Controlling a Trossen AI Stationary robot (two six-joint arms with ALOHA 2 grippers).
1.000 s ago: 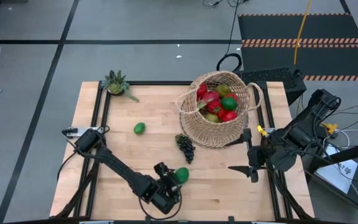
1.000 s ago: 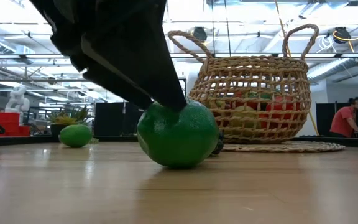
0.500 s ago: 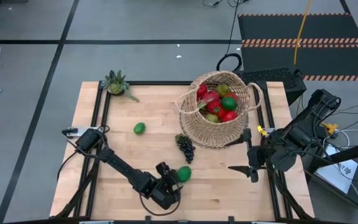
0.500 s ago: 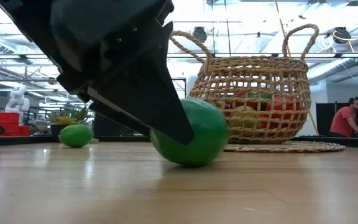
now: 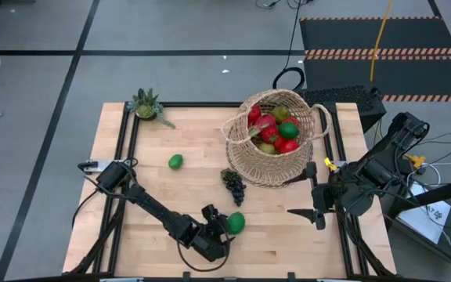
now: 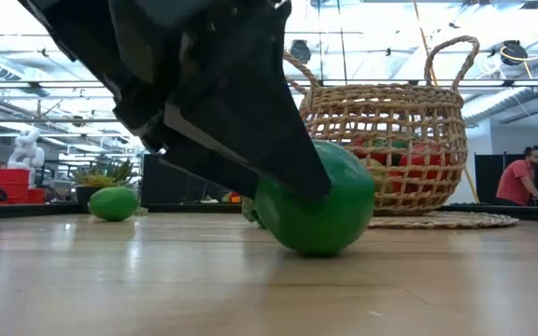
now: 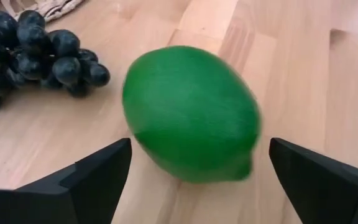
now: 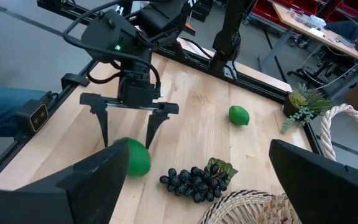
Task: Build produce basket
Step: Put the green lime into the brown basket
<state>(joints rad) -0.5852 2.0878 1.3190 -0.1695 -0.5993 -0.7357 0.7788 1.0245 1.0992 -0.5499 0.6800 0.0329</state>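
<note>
A green lime lies on the wood near the table's near edge, big in the low view. My left gripper is open, its two fingers standing on either side of the lime, coming from the left. Dark grapes lie beside the tan wicker basket, which holds red, green and yellow fruit. A second lime rests farther left. My right gripper waits open to the right of the basket, above the table. My left gripper has the lime between its open fingers, which slant down at it from the table's left. In the low view one finger overlaps the lime's top. I cannot tell whether it touches. The lime rests on the table.
A small spiky potted plant stands at the far left corner. Black rails run along the table's edges. Bare wood lies between the lime and the right gripper. A person sits in the room far behind the table.
The lime has rolled a little way toward the table's right edge, staying on the wood. My left gripper has followed it to the right, low over the table, with its fingers still apart. The right arm has kept still.
</note>
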